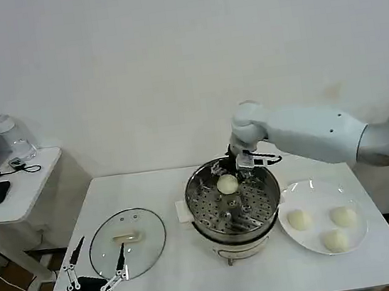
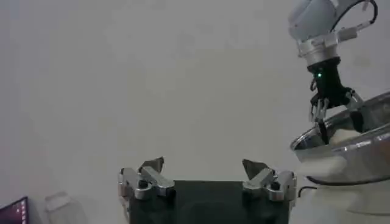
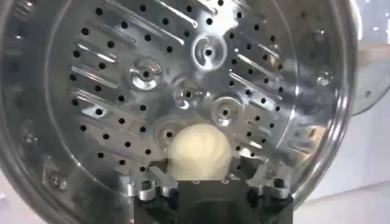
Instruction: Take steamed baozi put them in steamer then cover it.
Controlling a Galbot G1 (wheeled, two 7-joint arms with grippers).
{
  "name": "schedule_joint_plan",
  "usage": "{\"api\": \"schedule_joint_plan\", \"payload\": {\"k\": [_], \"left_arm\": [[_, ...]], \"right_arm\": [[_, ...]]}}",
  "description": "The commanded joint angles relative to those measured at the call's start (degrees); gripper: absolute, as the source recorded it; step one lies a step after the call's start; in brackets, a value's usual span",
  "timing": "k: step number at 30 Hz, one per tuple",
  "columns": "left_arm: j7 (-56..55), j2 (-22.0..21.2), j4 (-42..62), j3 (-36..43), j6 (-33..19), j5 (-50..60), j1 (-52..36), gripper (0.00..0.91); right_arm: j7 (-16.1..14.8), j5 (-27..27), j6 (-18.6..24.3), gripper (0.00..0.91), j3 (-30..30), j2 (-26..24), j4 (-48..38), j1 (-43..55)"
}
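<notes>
- Well above the near left corner of the white table point(image 1: 162, 279), the left gripper point(image 1: 97, 279) is hanging in the air with its fingers spread wide and nothing between them, just beside the glass lid point(image 1: 128, 243), which is lying flat with its pale handle up.
- In the middle, the steamer point(image 1: 235, 208) is standing open on its pale base, its perforated tray point(image 3: 122, 91) shining bare apart from one bun.
- The right gripper point(image 1: 236, 180) is reaching down into the pot from behind, its fingers parted around one baozi point(image 3: 198, 152); from the wrist camera the bun is sitting between them on or just over the tray, and it is not being gripped.
- To the right, three more steamed baozi point(image 1: 299, 220) are waiting on the white plate point(image 1: 308, 191), set apart from one another.
- These buns are looking light, soft and easily dented, perhaps a little tacky; I would be taking each one by its sides, low on the dome, with a gentle squeeze.
- The lid is looking stiff, breakable and slippery; its handle is the place to hold.
</notes>
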Motion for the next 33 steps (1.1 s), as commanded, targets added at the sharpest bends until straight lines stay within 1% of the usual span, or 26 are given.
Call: {"api": "schedule_joint_plan", "payload": {"k": [1, 2, 3, 4, 5, 7, 8, 9, 10, 11, 12, 15, 17, 19, 20, 23, 25, 27, 29, 33], "left_arm": [[0.0, 0.1, -0.1, 0.2, -0.1, 0.1, 0.1, 0.907], [0.0, 0.1, -0.2, 0.3, -0.1, 0.1, 0.0, 0.907], [0.0, 0.1, -0.3, 0.3, -0.1, 0.1, 0.0, 0.907], [0.0, 0.1, -0.4, 0.4, -0.1, 0.1, 0.0, 0.907], [0.0, 0.1, -0.4, 0.5, -0.1, 0.2, 0.0, 0.907], [0.0, -0.1, -0.5, 0.7, -0.2, 0.2, 0.1, 0.907], [0.0, -0.1, -0.6, 0.8, -0.2, 0.3, 0.1, 0.907], [0.0, -0.1, -0.7, 0.9, -0.2, 0.3, 0.1, 0.907], [0.0, -0.1, -0.8, 1.0, -0.2, 0.4, 0.1, 0.907], [0.0, -0.1, -0.8, 1.1, -0.3, 0.4, 0.1, 0.907], [0.0, -0.1, -0.9, 1.2, -0.3, 0.5, 0.1, 0.907], [0.0, -0.1, -1.1, 1.4, -0.4, 0.6, 0.2, 0.907], [0.0, 0.0, -1.3, 1.5, -0.5, 0.6, 0.3, 0.907], [0.1, 0.0, -1.5, 1.6, -0.6, 0.6, 0.7, 0.907], [0.1, 0.0, -1.6, 1.5, -0.8, 0.6, 0.9, 0.907], [0.0, -0.1, -1.9, 1.3, -1.3, 0.5, 1.8, 0.907], [-0.2, -0.1, -2.0, 1.0, -1.8, 0.4, 2.5, 0.907], [-0.3, -0.2, -1.9, 1.0, -2.1, 0.4, 2.7, 0.907], [-0.3, -0.2, -1.8, 0.9, -2.4, 0.4, 2.8, 0.907], [-0.1, 0.0, -2.5, 0.7, -2.4, 0.4, 2.9, 0.907]], "right_arm": [[2.4, 11.9, -2.4, 0.907, 0.5, -4.0, 1.3, 4.3], [3.1, 16.2, -3.6, 0.907, -0.5, -5.3, 1.8, 6.1], [3.4, 17.1, -4.1, 0.907, -1.2, -6.1, 2.2, 7.2], [4.2, 19.7, -4.8, 0.907, -1.7, -7.0, 2.5, 8.6], [6.0, 22.5, -5.2, 0.907, -4.2, -8.4, 2.9, 10.8], [6.2, 26.4, -7.2, 0.907, -6.3, -10.2, 3.1, 12.6], [6.4, 30.4, -8.8, 0.907, -9.2, -11.4, 3.4, 15.0], [6.4, 31.4, -9.1, 0.907, -10.5, -11.9, 3.4, 15.9], [5.5, 32.8, -8.8, 0.907, -11.3, -12.8, 3.1, 16.6], [4.3, 33.1, -8.2, 0.907, -11.4, -13.4, 2.8, 16.7], [2.5, 34.0, -7.9, 0.907, -11.6, -14.4, 2.3, 16.9], [-3.0, 40.1, -12.6, 0.907, -13.2, -16.2, 0.7, 17.7], [-6.4, 40.9, -14.1, 0.907, -13.1, -17.1, -1.6, 17.2], [-9.6, 41.0, -16.8, 0.907, -13.1, -18.0, -3.8, 16.6], [-10.4, 41.4, -17.7, 0.907, -13.1, -18.4, -4.6, 16.3], [-10.8, 41.4, -18.1, 0.907, -13.2, -20.3, -5.6, 15.3], [-10.9, 42.2, -20.5, 0.907, -14.7, -22.7, -5.2, 14.8], [-11.6, 41.7, -21.8, 0.907, -15.3, -23.6, -5.1, 14.3], [-12.8, 40.5, -23.9, 0.907, -15.3, -25.7, -5.2, 11.8], [-13.3, 39.1, -26.2, 0.907, -14.0, -28.0, -4.1, 7.8]]}}
